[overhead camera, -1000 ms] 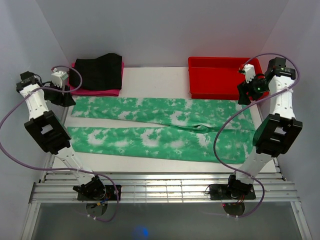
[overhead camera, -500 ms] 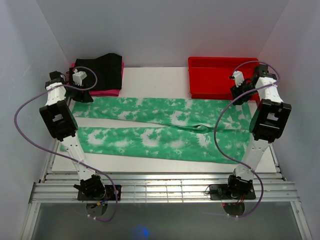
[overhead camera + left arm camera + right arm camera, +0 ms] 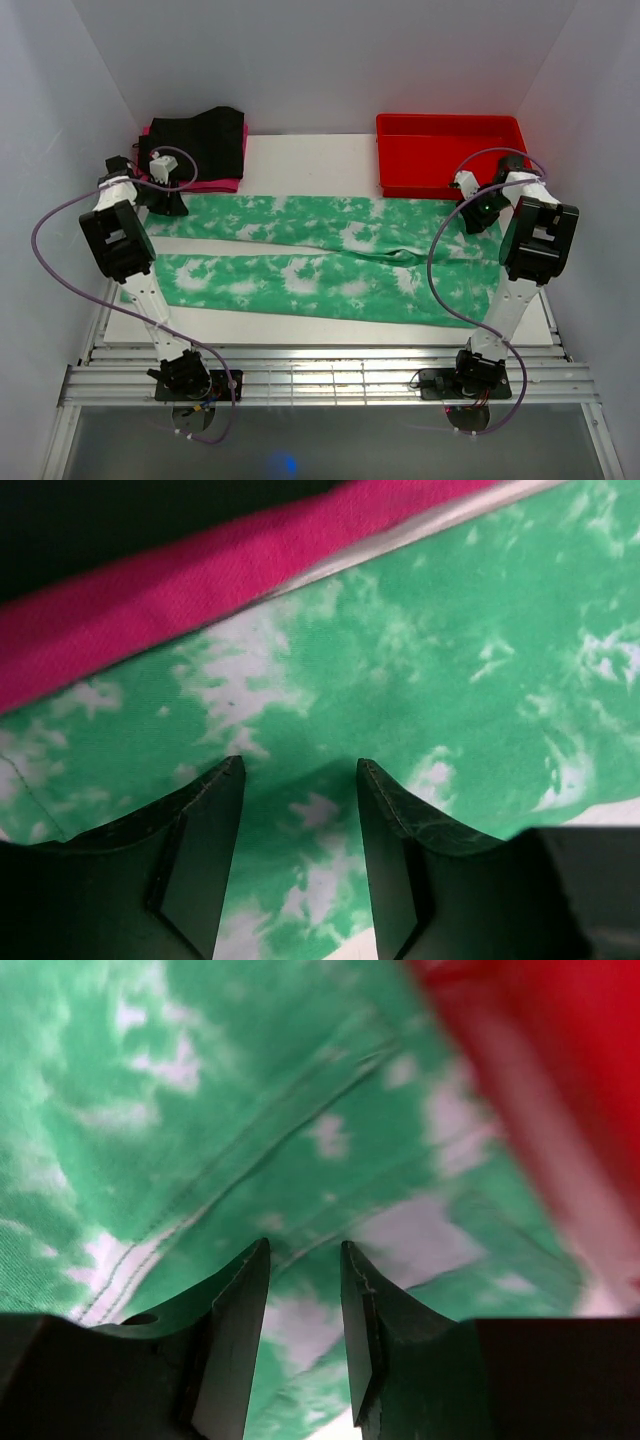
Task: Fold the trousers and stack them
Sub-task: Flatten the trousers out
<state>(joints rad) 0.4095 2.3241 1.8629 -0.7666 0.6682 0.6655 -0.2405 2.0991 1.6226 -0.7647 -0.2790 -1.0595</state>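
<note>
The green tie-dye trousers [image 3: 300,250] lie flat across the white table [image 3: 300,160], legs pointing left and waist to the right. My left gripper [image 3: 166,203] is down on the far leg's end beside the pink garment; in the left wrist view the gripper [image 3: 300,765] stands open, its fingers [image 3: 205,850] resting on the green fabric [image 3: 450,660]. My right gripper [image 3: 478,216] is down on the far waist corner by the red bin. In the right wrist view the gripper [image 3: 305,1245] has a narrow gap, with fabric [image 3: 200,1110] and a seam showing between the tips.
A folded black garment [image 3: 200,140] lies on a pink garment [image 3: 195,184] at the back left, the pink edge [image 3: 200,590] close to my left fingers. A red bin [image 3: 440,150] sits at the back right, its wall [image 3: 560,1060] just beside my right gripper.
Both arms have swung inward and dropped onto the far edge of the trousers. Both pairs of jaws have narrowed, the right pair much more.
</note>
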